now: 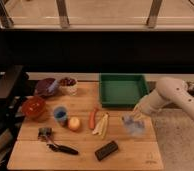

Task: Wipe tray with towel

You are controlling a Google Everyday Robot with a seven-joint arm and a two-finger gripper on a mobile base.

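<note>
The towel (134,126) is bunched into a pale blue-grey lump near the right end of the wooden board (85,159), just off the front right corner of the tray (122,91) and not inside it. The gripper (135,117) sits right on top of the towel, its fingers pressed together and pinching the cloth's upper folds, so the cloth gathers beneath them; whether its lower edge touches the board cannot be told. The white arm (172,97) reaches in from the right, bent over the board's right edge and passing beside the tray's right rim. The tray is green and square with a raised rim, lying flat at the back right of the board. Left of the towel, near the board's middle, a pale yellow piece (102,125) lies just beside a red-orange piece (93,118), both long and pointing roughly front to back. A small round orange fruit (74,123) is next on the left, then a blue cup (60,115) standing upright. A black block (106,150) lies tilted near the front edge, well apart from the towel. A dark-handled tool (57,145) lies at the front left. A red bowl (34,106) stands at the left edge, and behind it are a purple bowl (46,86) and a small bowl (67,84) of dark red pieces, close together.
</note>
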